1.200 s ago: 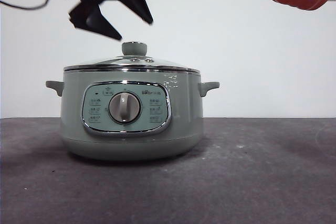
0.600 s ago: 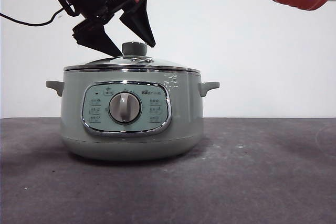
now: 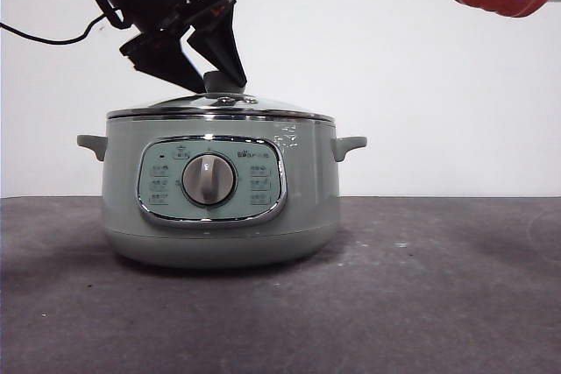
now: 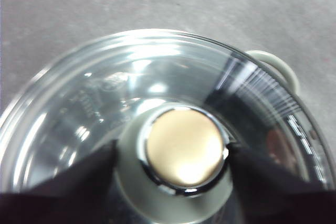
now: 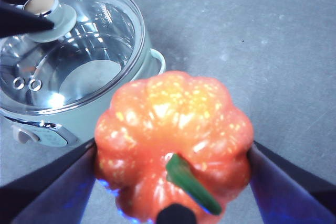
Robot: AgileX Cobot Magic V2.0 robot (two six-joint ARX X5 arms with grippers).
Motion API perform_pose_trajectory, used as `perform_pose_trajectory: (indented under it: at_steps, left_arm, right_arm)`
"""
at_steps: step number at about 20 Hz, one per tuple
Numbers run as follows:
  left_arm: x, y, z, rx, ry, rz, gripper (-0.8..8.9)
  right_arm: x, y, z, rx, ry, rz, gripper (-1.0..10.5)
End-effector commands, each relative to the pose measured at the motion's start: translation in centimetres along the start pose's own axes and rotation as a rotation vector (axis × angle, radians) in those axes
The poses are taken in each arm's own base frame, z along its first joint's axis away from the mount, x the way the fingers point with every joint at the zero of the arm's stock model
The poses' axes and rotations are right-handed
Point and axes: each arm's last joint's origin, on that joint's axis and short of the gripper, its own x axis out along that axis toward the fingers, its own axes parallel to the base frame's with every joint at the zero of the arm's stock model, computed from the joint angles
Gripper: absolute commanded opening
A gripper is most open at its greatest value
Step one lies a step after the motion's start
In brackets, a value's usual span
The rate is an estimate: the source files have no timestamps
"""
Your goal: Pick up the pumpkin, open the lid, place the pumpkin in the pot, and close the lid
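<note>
**Mia:** Where is the left tool [image 3: 209,69] now?

**Ben:** It is right at the knob [image 4: 184,148] on top of the lid [image 3: 219,107]. Its two black jaws sit one on each side of the knob. They have closed in and touch it on both sides.

**Mia:** And the lid?

**Ben:** The lid lies flat on the pot [image 3: 219,216]. The pot stands on the gray worktop [image 3: 438,304].

**Mia:** What about the right tool [image 5: 173,150]?

**Ben:** It is clamped on the pumpkin [image 5: 173,135]. It holds the pumpkin up in the air, off to the side of the pot and well above the worktop.

**Mia:** So what should the left tool do to get it right?

**Ben:** I think it should keep the knob in the middle of its jaws and go low enough to grab under the wide top. Then it should pinch tight and lift straight up. If it pulls sideways, the lid may slip or drag the pot.

**Mia:** And the pumpkin?

**Ben:** It should wait up there until the pot is open.
</note>
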Motion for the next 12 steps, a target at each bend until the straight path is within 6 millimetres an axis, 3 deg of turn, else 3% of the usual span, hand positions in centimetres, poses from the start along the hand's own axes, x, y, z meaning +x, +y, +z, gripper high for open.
perform_pose_trajectory:
  at_steps: [1,2,8,12]
  left_arm:
    - [0.4,0.0,-0.1,0.004,0.002,0.001,0.33]
    - [0.4,0.0,0.0,0.006,-0.006,0.002,-0.12]
    - [0.2,0.0,0.2,0.01,-0.024,0.003,-0.08]
    - [-1.5,-0.4,0.9,0.023,-0.074,0.009,-0.08]
  right_arm:
    - [0.0,0.0,0.1,0.009,-0.006,0.002,-0.1]
    - [0.0,0.0,0.1,0.009,-0.006,0.003,-0.1]
    - [0.0,0.0,0.1,0.009,-0.006,0.003,-0.1]
    - [0.0,0.0,0.1,0.009,-0.006,0.004,-0.1]
